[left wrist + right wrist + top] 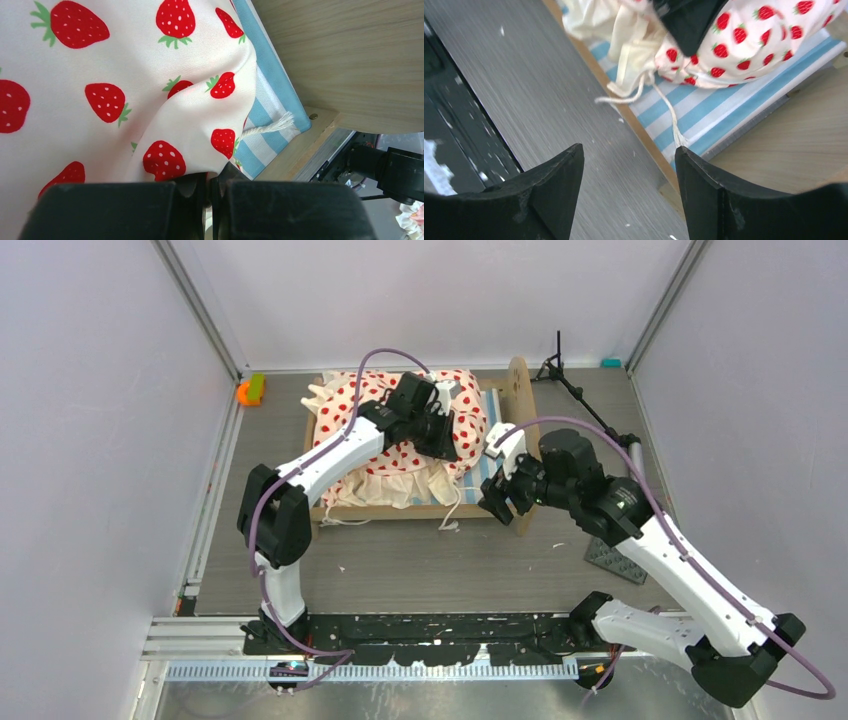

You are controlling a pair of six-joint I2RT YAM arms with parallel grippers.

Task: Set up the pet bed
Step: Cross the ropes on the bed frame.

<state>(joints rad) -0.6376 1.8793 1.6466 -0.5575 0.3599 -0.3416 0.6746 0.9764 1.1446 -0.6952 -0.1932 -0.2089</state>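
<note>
The pet bed (pixel 518 390) is a light-wood frame in the middle of the table, with a blue-white striped mattress (pixel 490 410). Cream bedding (pixel 345 410) printed with red strawberries is heaped on it. My left gripper (pixel 445 443) is over the bedding's right part, shut on a fold of the cloth (pixel 165 155). My right gripper (pixel 492 500) hangs open at the bed's near right corner, above the grey table. Between its fingertips (pixel 574 160) lie table and the bed's front rail. A white cord (pixel 669 115) trails from the bedding across the mattress (pixel 704 115) towards that corner.
An orange and green toy (pixel 250 390) lies at the back left. A black tripod stand (pixel 560 370) stands behind the bed's right end board (pixel 789 145). A dark studded mat (pixel 612 558) lies under the right arm. Walls close in on three sides.
</note>
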